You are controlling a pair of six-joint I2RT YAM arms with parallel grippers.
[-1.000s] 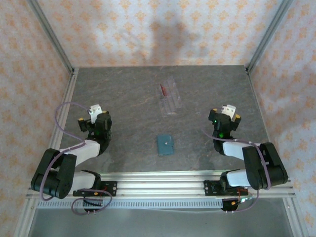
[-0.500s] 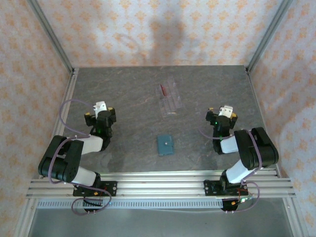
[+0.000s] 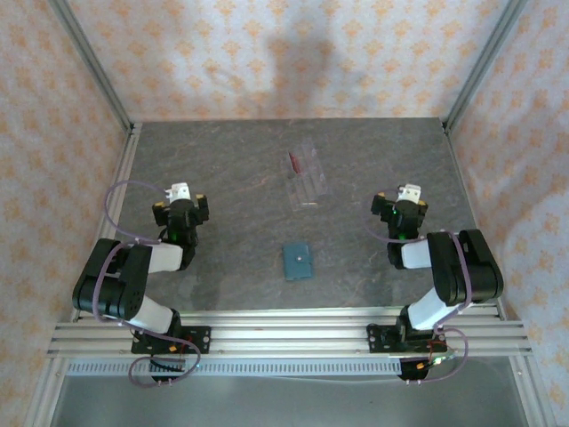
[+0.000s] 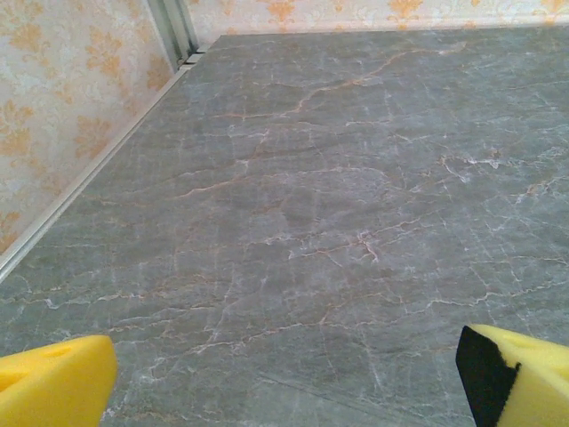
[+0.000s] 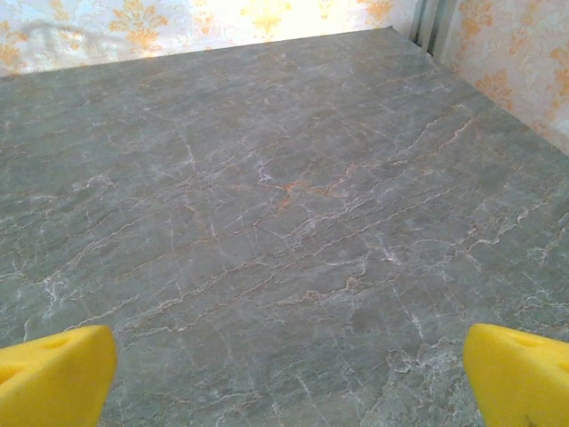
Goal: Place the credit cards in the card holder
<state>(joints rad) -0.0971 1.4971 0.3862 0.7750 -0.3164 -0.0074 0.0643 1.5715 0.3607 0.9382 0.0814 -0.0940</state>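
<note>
A dark red credit card (image 3: 292, 161) stands on edge in a clear plastic stand (image 3: 308, 182) at mid-table, towards the back. The card holder (image 3: 297, 261), a small teal wallet, lies flat nearer the front, shut, between the two arms. My left gripper (image 3: 180, 191) hovers to the left of it, open, its yellow fingertips (image 4: 53, 384) far apart over bare table. My right gripper (image 3: 410, 193) is off to the right, also open, with nothing between its yellow fingertips (image 5: 523, 374). Both are well apart from the wallet and the stand.
The grey marble table (image 3: 231, 169) is fenced by metal posts and patterned walls on three sides. The left wall edge (image 4: 89, 173) and the far right corner post (image 5: 431, 22) lie ahead of the wrists. The arm bases sit on the front rail (image 3: 284, 329).
Both arms have come down and moved their elbows slightly in and toward the back of the table. The grippers have shifted slightly and now point towards the back of the table. Both stay open; the wallet and stand are unmoved.
</note>
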